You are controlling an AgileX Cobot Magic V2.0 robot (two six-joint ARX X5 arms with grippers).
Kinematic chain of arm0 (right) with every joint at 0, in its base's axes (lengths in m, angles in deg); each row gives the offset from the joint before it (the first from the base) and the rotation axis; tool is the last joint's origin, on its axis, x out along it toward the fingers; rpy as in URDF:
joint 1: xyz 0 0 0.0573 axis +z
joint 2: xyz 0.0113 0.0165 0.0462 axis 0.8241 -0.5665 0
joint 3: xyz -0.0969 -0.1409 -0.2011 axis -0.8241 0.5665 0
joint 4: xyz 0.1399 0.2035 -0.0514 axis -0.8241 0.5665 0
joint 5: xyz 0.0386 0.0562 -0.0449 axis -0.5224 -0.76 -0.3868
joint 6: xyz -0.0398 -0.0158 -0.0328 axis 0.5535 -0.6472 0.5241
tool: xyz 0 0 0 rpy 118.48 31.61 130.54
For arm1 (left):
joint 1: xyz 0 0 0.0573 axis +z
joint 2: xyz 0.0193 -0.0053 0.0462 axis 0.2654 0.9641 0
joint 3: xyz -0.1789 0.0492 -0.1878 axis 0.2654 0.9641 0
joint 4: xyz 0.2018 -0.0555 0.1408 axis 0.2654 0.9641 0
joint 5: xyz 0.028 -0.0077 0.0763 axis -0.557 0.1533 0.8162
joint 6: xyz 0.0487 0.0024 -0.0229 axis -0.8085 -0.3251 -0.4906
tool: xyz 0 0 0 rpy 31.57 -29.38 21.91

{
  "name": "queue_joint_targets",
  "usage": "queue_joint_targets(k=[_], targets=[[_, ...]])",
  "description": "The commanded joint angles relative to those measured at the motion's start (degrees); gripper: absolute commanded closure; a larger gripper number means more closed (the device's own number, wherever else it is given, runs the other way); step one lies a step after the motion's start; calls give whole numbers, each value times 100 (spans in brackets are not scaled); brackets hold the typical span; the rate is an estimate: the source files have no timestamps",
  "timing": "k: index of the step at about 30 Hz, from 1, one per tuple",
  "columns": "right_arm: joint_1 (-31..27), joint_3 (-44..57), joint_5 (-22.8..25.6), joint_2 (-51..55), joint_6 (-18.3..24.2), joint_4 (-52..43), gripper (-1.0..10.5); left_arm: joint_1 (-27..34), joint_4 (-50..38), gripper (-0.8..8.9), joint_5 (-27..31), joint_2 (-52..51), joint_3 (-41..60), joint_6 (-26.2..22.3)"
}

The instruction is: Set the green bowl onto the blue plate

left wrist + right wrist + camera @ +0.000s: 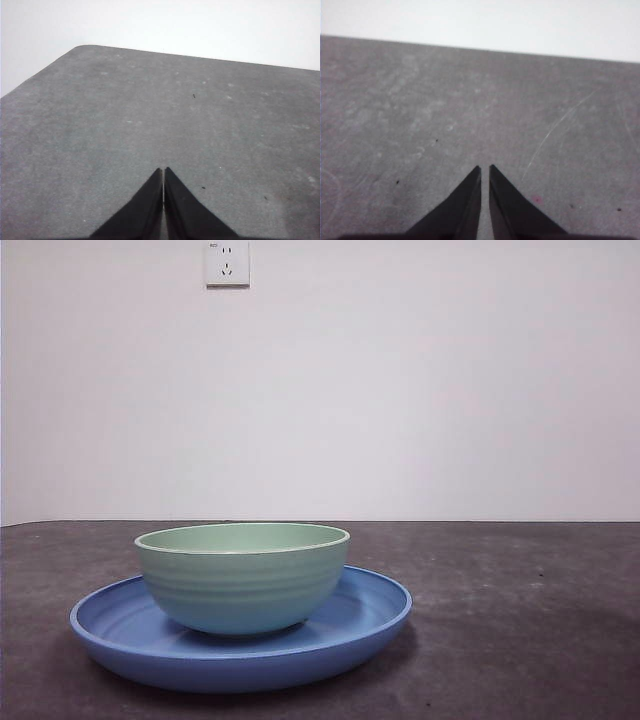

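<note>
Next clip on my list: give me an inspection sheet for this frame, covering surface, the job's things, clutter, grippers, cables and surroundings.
Surface: dark grey table, scuffed and speckled, with a long pale scratch in the right wrist view.
Job's things: green bowl stands upright inside the blue plate, a little off centre; the placement looks done.
Clutter: nothing seen.
Grippers: left gripper jaws closed together, holding nothing, over bare table. Right gripper jaws nearly together with a thin gap, holding nothing, over bare table. Neither shows in the front view.
Cables: nothing seen.
Surroundings: plain white wall behind the table, with a white wall socket high up.
</note>
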Motion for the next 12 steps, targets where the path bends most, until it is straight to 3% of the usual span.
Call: queue_joint_targets(k=[1,12], targets=[[-55,35,4,-4,-28,42,923,-2,33,805,15,-9,116,-42],[-127,35,-35,-4,-153,13,923,-2,33,805,15,-9,116,-42]])
